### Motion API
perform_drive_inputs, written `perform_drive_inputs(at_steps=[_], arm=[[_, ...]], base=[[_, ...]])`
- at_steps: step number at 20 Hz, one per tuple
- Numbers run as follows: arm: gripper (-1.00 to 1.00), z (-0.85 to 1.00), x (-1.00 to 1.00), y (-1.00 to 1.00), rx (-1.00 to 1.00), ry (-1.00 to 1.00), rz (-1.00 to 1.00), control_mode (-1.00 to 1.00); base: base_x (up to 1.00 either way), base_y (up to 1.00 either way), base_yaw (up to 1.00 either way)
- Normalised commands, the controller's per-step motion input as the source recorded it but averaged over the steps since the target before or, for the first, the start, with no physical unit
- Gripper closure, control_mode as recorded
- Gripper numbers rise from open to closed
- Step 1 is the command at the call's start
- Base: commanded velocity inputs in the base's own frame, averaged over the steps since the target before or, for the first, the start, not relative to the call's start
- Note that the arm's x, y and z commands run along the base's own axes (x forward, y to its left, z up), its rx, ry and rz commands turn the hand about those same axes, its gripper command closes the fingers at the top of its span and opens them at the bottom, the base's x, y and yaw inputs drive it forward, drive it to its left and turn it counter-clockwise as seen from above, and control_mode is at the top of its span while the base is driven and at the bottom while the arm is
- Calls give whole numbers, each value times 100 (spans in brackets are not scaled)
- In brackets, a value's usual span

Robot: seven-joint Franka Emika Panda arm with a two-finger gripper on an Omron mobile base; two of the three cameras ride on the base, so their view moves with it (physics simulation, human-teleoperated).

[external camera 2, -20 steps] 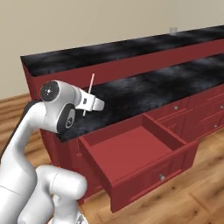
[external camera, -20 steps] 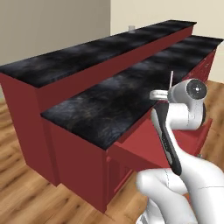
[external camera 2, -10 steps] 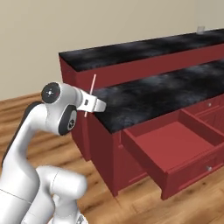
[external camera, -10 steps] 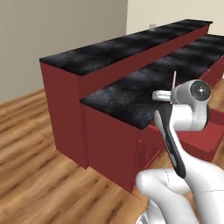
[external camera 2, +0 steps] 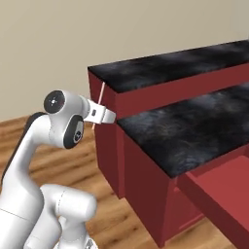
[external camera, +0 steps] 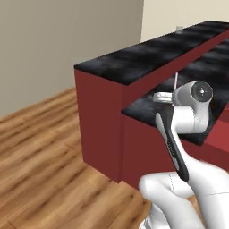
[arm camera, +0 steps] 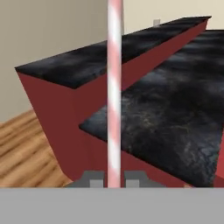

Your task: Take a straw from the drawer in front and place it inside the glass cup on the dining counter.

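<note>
The pincer holds the straw

The gripper is pinched shut on the straw, with one finger touching each side near its low end. The straw stands up straight toward 12 o'clock. The glass cup sits far off at about 1 o'clock, on the far end of the dining counter.

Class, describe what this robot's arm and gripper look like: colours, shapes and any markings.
The arm is glossy white, built of rounded tubular links, with dark grey joint panels and round dark end caps. The gripper is a small boxy white hand with two short dark fingertips. No cables or lettering show.
</note>
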Motion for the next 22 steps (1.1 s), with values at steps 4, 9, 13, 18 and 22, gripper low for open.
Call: perform_drive_inputs(at_steps=[4,9,13,18,22], arm=[[100,0,0,0,0,0,0,100],[100,0,0,0,0,0,0,100],[100,0,0,0,0,0,0,100],[100,0,0,0,0,0,0,100],[100,0,0,0,0,0,0,100]], base=[[65,100,-8],[63,100,-9],[58,100,-10],[48,100,-13],[42,100,-15]])
